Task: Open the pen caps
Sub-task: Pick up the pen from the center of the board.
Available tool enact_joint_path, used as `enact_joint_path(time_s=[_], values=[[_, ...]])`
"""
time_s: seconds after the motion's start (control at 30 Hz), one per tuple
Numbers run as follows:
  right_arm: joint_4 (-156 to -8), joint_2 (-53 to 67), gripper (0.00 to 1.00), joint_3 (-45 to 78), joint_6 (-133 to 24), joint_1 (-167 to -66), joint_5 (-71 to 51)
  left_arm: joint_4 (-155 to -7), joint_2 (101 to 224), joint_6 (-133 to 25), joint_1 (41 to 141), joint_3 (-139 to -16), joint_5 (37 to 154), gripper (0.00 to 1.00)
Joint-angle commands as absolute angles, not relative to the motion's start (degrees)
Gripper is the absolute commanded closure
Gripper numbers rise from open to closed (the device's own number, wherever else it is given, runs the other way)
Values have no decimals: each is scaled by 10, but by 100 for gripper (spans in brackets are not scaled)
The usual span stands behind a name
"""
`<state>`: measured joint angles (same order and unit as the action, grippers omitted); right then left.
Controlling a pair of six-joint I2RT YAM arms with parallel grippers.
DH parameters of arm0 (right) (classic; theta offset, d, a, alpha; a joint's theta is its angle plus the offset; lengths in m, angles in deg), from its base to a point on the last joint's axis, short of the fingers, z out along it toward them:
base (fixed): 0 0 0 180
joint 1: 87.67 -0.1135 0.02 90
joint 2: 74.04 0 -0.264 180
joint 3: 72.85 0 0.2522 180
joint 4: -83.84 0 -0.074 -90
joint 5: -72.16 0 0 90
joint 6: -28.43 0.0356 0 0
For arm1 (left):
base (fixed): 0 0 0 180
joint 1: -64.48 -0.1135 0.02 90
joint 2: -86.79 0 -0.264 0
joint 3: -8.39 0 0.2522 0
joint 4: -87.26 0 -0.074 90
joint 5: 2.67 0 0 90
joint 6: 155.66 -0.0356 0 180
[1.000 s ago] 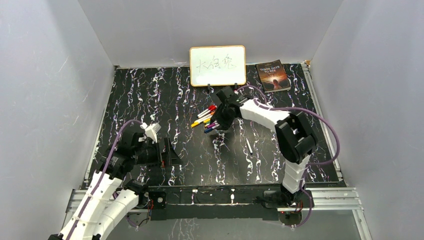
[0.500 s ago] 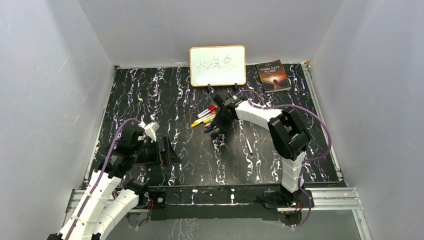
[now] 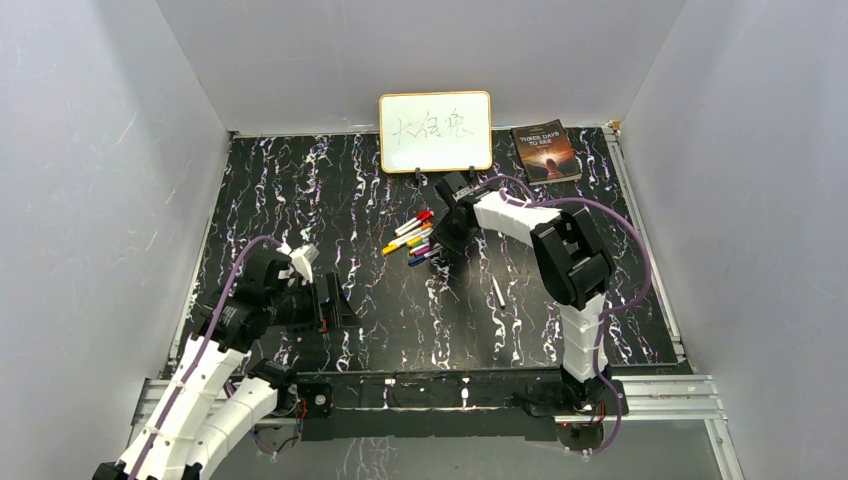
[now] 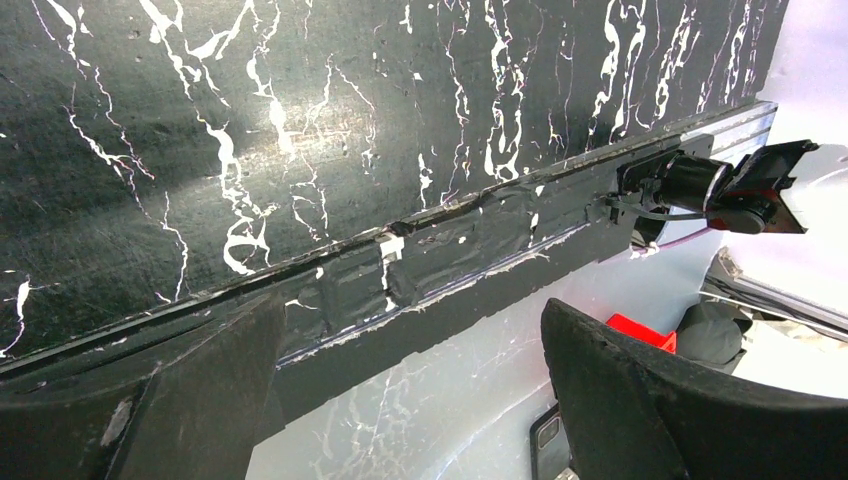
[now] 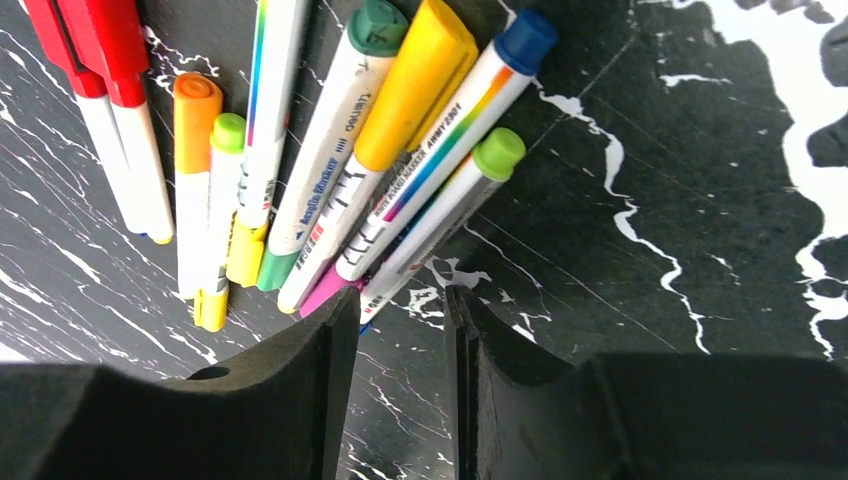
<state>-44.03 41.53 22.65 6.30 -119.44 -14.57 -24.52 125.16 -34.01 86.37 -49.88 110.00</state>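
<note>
The pens (image 3: 412,240) lie in a loose fan at the centre of the surface (image 3: 300,200), just below the whiteboard (image 3: 435,130); a book (image 3: 546,152) lies in the upper right. One more pen (image 3: 497,293) lies apart, lower right of the fan. In the right wrist view the caps (image 5: 415,80) are all on: two red at upper left, then orange, light green, teal, yellow, blue and a second light green one.

The right gripper (image 5: 402,300) sits low at the fan's right edge, its fingers parted by a narrow gap that is wider than a barrel, with nothing pinched. The tail of the rightmost pen (image 5: 430,215) reaches the mouth of that gap, beside the left finger; whether it touches is unclear.

The left gripper (image 3: 335,305) hangs in the lower left of the top view, well apart from the pens, spread wide and holding nothing.
</note>
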Motion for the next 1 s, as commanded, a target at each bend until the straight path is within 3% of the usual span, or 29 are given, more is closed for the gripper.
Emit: enact_joint_path(time_s=[0.0, 0.13, 0.33, 0.57, 0.63, 0.7, 0.97], values=[[-440, 434, 65, 262, 78, -1194, -140, -231, 1255, -346, 867, -522, 1099, 2], [-434, 438, 66, 263, 82, -1193, -141, -224, 1253, -344, 871, -528, 1094, 2], [-411, 429, 81, 254, 81, -1193, -153, -222, 1249, -343, 875, -525, 1091, 2], [-375, 421, 76, 243, 59, -1190, -173, -217, 1242, -342, 875, -526, 1090, 1], [-368, 418, 65, 238, 45, -1189, -180, -215, 1239, -341, 875, -525, 1088, 2], [-364, 416, 61, 231, 33, -1185, -183, -213, 1236, -339, 875, -522, 1088, 2], [-341, 430, 65, 229, -16, -1171, -193, -217, 1231, -332, 875, -516, 1088, 2]])
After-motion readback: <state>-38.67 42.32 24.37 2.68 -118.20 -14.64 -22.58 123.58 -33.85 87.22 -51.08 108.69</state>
